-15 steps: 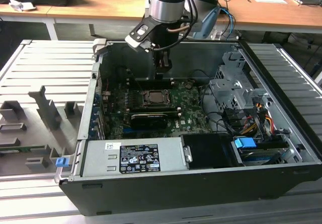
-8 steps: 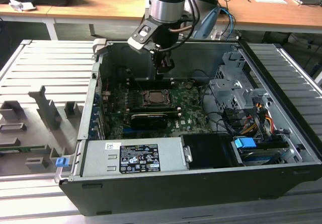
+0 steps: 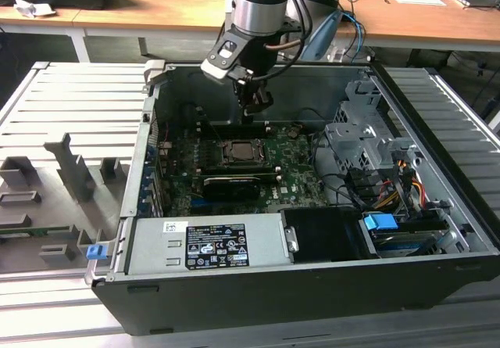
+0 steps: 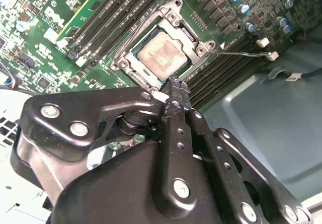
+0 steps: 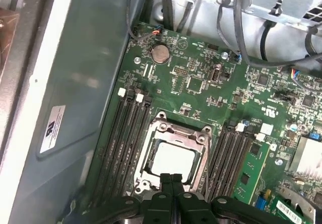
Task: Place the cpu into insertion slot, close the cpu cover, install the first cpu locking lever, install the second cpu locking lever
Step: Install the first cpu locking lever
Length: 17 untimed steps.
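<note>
The cpu (image 4: 161,55) sits flat in the insertion slot (image 4: 130,69), silver top showing thru the window of the cpu cover (image 5: 179,130), which lies down over it. In the exterior view the arm (image 3: 258,4) drops into the open PC case (image 3: 234,305), wrist upright, hand (image 3: 254,115) pointing down w/ tips just above the slot's edge. Fingers (image 5: 164,184) are clenched together, nothing btwn them. A white sticker (image 5: 53,128) is on the case wall beside the hand. The PSU label (image 3: 215,246) is well apart; print not legible.

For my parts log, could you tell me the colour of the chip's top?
Silvery grey; the chip shows best in the second wrist view.
</note>
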Tool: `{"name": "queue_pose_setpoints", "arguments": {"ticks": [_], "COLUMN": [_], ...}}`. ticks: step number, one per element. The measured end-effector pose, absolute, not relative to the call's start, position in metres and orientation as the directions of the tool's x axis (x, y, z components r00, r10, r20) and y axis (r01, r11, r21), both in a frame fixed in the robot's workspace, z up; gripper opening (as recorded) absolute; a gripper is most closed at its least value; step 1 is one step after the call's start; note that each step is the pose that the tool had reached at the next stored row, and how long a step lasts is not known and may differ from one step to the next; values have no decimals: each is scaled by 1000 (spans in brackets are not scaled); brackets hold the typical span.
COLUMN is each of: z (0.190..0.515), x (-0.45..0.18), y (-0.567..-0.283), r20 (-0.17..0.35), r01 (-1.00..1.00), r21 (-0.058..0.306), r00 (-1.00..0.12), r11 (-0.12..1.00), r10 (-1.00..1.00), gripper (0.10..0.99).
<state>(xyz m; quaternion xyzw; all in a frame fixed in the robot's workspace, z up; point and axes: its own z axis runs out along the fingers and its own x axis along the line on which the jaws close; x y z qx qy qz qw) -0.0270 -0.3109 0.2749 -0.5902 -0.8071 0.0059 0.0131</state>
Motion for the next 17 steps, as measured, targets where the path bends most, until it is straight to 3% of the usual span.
{"name": "queue_pose_setpoints", "arguments": {"ticks": [17], "z": [275], "x": [-27], "y": [-311], "r20": [14], "r01": [892], "r21": [-25], "r00": [-452], "r11": [452], "r10": [892], "gripper": [106]}}
